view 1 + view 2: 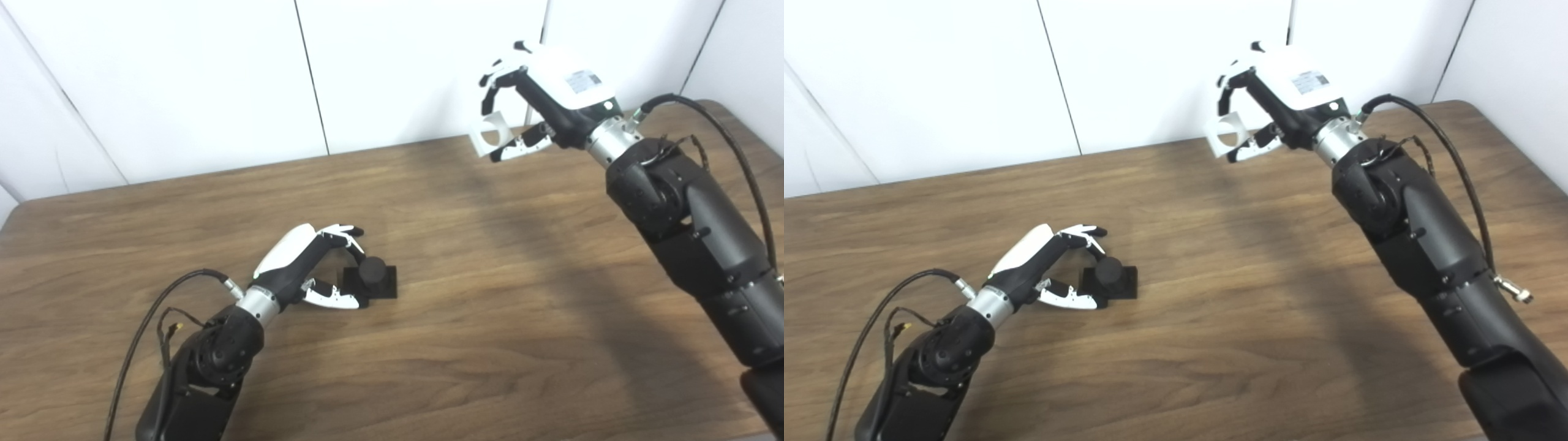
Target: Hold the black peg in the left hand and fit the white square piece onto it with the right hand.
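High above the black peg [372, 274], the right hand [533, 92] holds the white square piece [490, 131] between fingers and thumb, well apart from its target.

Fitting is not yet begun. Beside the peg, which rests on the table [490, 294], the left hand [312, 266] curls around it; whether it truly grips cannot be told.

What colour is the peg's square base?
Black, like the peg itself; clearest in the left eye view.
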